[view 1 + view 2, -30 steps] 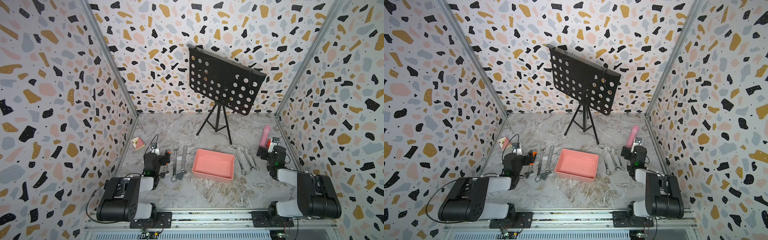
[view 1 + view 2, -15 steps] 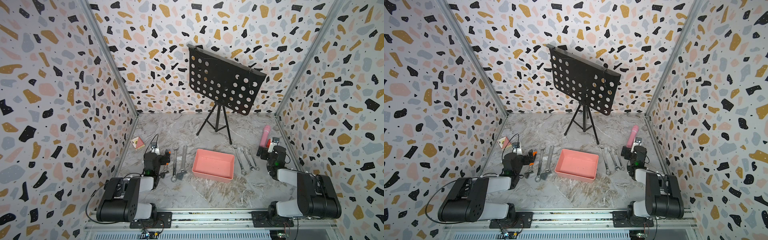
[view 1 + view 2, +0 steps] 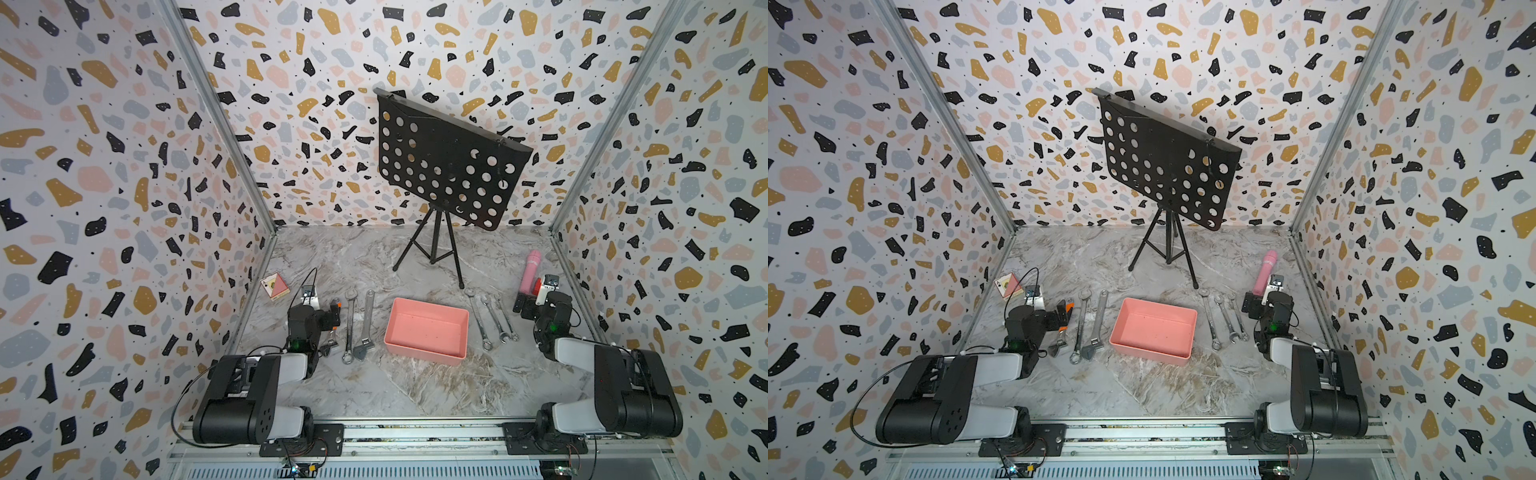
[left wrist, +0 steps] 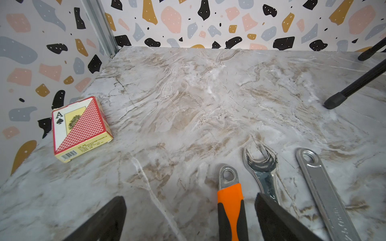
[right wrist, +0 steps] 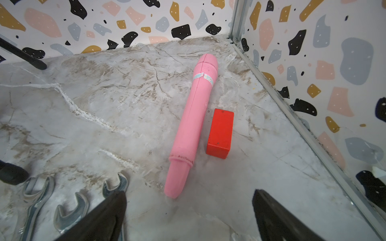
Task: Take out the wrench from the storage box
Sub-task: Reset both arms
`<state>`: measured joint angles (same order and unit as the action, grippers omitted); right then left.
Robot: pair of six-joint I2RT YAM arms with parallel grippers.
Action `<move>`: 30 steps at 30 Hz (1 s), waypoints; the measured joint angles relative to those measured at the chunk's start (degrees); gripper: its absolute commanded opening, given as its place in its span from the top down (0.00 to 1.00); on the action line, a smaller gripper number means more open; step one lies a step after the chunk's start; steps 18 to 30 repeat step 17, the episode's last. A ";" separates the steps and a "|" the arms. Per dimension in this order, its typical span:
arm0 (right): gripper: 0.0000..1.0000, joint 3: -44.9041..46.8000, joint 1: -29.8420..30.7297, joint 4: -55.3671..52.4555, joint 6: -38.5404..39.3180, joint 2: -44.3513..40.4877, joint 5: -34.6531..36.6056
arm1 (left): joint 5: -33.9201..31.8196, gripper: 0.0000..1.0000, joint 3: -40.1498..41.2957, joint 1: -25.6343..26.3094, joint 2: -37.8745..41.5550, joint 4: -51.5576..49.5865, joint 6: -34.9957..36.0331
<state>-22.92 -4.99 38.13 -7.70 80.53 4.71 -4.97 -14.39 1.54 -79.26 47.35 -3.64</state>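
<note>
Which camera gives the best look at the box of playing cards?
The left wrist view: the box of playing cards lies close and large, its ace of spades, red pattern and barcode clear. In both top views it is only a small, distant shape. The right wrist view does not show it.

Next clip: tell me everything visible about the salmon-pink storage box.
The storage box is a shallow rectangular salmon-pink tray, plastic by its look, with low walls and rounded corners. In both top views it sits flat and open-topped on the marble table, slightly skewed. Inside there is nothing but a few dark specks. An adjustable wrench lies beside it on one side and a combination wrench on the other; neither touches it.
</note>
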 measured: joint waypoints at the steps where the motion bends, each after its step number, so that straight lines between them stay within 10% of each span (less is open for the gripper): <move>1: 0.00 0.00 0.00 0.00 0.00 0.00 0.00 | 0.00 0.00 -0.11 0.00 0.26 -0.22 0.02; 30: 0.00 0.00 0.00 0.00 0.00 0.00 0.00 | 1.73 0.00 -0.63 -0.31 0.28 -0.17 0.13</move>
